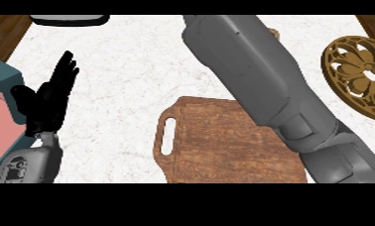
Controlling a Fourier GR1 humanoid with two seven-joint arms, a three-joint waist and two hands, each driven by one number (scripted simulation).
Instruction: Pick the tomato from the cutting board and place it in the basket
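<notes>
The brown wooden cutting board (219,143) lies at the lower middle of the counter, its handle slot to the left. No tomato shows on its visible part. My right forearm (249,66) crosses the board's right side and runs to the view's top edge, where the right hand is out of sight. A small brown sliver (275,33) peeks out beside that arm near the top; I cannot tell what it is. My left hand (47,98) rests open at the left edge, fingers up, holding nothing.
A round golden openwork piece (353,71) sits at the right edge. A dark grey object (70,20) lies at the top left. A teal and pink object (7,106) stands behind the left hand. The white marbled counter (132,71) spreads between them.
</notes>
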